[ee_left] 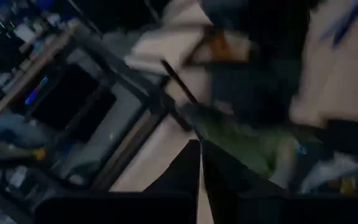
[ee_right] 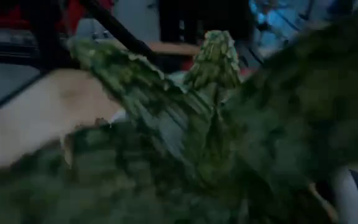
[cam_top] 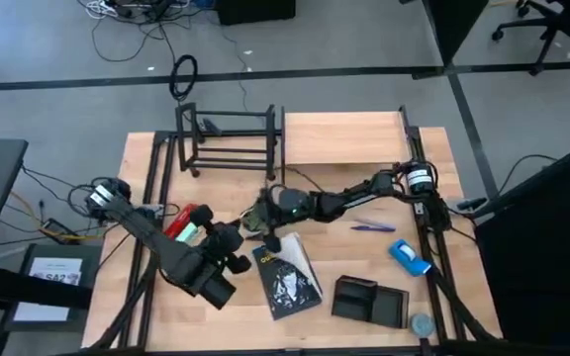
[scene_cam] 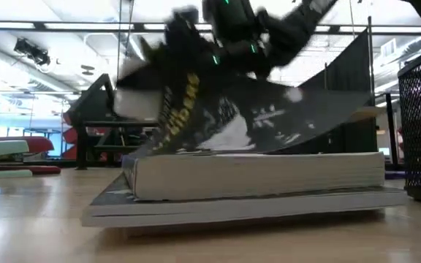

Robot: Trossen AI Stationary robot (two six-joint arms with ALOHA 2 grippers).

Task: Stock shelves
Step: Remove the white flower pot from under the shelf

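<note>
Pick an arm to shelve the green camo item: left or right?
Right, probably. The right pincer is at the green camo item, which fills its wrist view, with the black rack just beyond. The left pincer sits by the book.

The black tube-frame rack (cam_top: pixel 228 138) stands upright at the table's far edge, an open frame of thin metal bars with nothing seen on them. Touching its side stands the wood-topped shelf (cam_top: pixel 342 136), a pale plank on black metal legs, its top bare. Both sit beyond the right gripper (cam_top: pixel 261 220), the rack just past it and the plank off to its side.
</note>
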